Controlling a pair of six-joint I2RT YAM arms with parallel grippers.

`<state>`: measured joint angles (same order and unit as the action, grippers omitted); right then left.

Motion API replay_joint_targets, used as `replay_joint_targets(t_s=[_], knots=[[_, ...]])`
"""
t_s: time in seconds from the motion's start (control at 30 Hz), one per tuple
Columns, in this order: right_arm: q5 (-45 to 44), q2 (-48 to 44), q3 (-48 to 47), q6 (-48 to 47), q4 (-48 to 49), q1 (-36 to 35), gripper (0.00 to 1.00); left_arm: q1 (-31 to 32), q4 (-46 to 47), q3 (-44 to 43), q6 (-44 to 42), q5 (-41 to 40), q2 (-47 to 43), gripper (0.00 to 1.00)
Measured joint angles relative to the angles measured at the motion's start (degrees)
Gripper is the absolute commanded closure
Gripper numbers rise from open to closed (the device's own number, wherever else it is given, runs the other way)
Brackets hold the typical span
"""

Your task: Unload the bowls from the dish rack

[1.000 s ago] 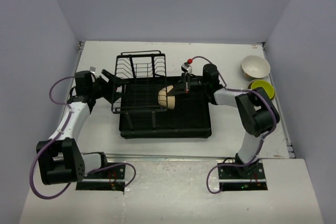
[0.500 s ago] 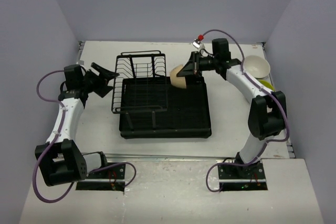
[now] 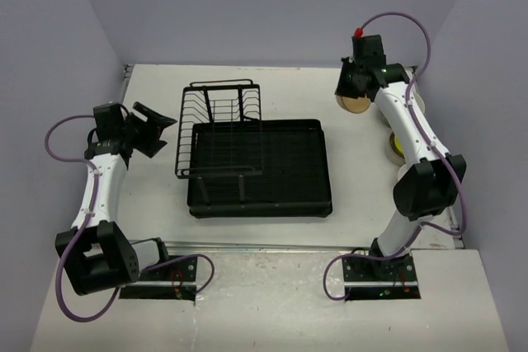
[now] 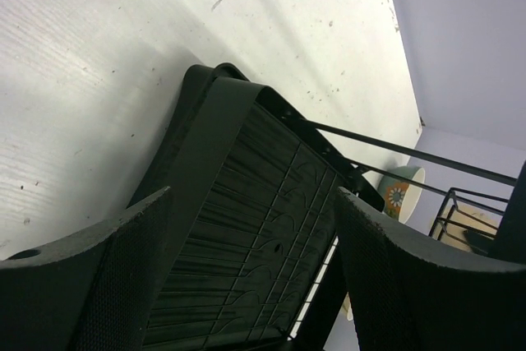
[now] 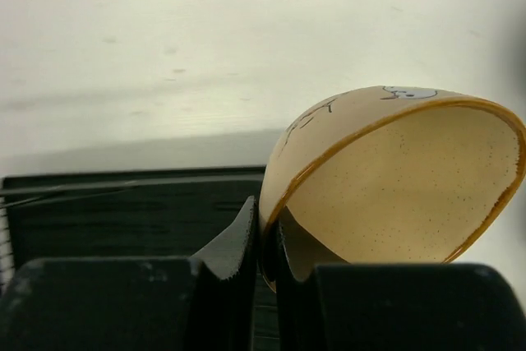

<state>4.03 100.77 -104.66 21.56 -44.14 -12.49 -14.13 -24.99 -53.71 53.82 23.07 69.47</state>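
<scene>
One beige bowl (image 5: 394,187), its rim clamped in the right tool (image 5: 269,228), at the far right corner of the counter (image 3: 247,78), well apart from the dish rack (image 3: 280,179). One dish rack, black tray with upright wire holder, mid-counter. One left tool (image 3: 158,131), fingers wide apart, holding nothing, beside the rack's left edge, facing it

No readable text, label, brand or number anywhere. Only thin dark squiggles on the outside of the beige bowl (image 5: 394,178), too unclear to read as lettering.
</scene>
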Motion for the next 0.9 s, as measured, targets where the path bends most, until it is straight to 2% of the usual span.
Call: replay_joint_targets(t_s=[0.13, 0.3, 0.4, 0.9], knots=[[-14.43, -1.84, 7.98, -0.66, -1.97, 1.79, 1.00, 0.00, -0.50, 0.17, -0.09, -0.61, -0.02, 0.21], [-24.37, -5.79, 21.92, -1.05, -1.90, 5.18, 1.00, -0.13, -0.85, 0.20, -0.02, -0.83, 0.52, 0.22], [-26.43, -8.70, 26.95, -1.31, -2.10, 7.43, 1.00, -0.13, -0.79, 0.33, 0.39, -0.66, 1.60, 0.22], [-31.71, -22.51, 35.78, -1.70, 0.96, 11.47, 1.00, -0.26, -0.33, 1.99, 1.16, 0.31, 3.80, 0.22]])
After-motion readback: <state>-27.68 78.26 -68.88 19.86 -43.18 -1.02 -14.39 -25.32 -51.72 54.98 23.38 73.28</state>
